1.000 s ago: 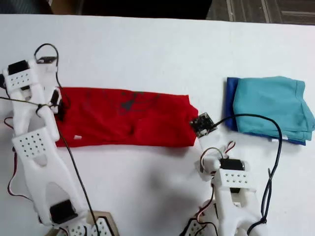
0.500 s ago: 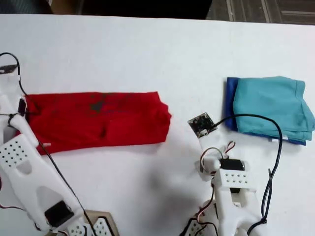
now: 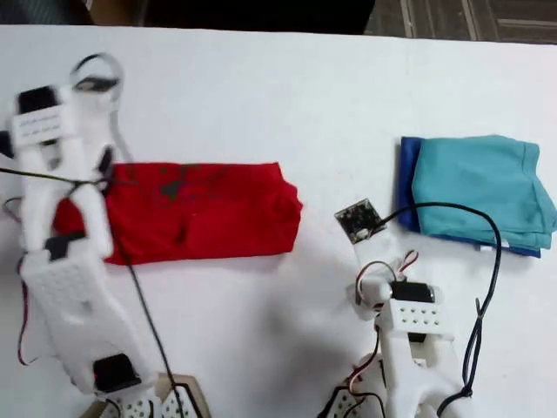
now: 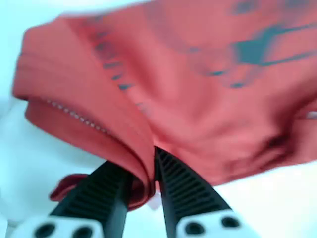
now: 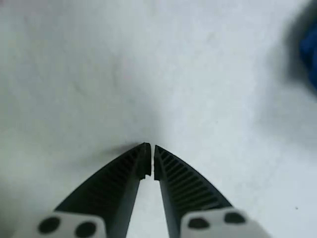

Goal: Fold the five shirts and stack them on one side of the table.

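A red shirt, folded into a long band with a dark print, lies left of centre on the white table. My left gripper is shut on a fold of the red shirt at its left end, and the left arm covers that end in the high view. My right gripper is shut on nothing, just above bare table between the red shirt and the stack. A folded teal shirt lies on a folded blue shirt at the right side.
The right arm stands at the front centre with its black cable looping past the stack's near edge. A small camera board sits over the right gripper. Bare table stretches along the far side.
The red shirt slid left, away from the right gripper, which no longer touches it. The left arm swung out to the left edge, then back in over the shirt's left end.
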You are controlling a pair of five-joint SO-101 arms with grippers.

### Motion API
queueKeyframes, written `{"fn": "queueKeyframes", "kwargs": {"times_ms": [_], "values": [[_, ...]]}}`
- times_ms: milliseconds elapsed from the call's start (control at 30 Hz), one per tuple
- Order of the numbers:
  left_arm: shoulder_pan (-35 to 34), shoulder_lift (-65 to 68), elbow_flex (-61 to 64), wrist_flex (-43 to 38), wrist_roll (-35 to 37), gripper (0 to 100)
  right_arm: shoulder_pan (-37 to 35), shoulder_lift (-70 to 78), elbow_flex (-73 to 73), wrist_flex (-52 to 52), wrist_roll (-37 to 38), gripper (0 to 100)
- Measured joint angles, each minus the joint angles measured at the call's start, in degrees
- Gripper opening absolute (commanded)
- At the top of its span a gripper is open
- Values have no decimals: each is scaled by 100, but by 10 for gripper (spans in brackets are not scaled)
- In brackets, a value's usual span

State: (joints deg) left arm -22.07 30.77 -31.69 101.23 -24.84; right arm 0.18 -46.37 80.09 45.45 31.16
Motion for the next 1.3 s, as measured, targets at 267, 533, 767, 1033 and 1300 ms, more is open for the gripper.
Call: {"fn": "queueKeyframes", "kwargs": {"times_ms": [267, 533, 767, 1033, 1300], "values": [[1714, -1134, 334, 9, 264, 25, 176, 0, 35, -202, -308, 28], [2831, -1152, 352, 9, 264, 25, 308, 0, 35, -202, -334, 28], [3613, -1152, 387, 0, 264, 25, 308, 0, 35, -202, -334, 28], [3965, -571, 387, -114, 563, 25, 308, 0, 35, -202, -334, 28], [4176, -79, -105, -132, 624, 25, 308, 0, 35, -202, -334, 28]]}}
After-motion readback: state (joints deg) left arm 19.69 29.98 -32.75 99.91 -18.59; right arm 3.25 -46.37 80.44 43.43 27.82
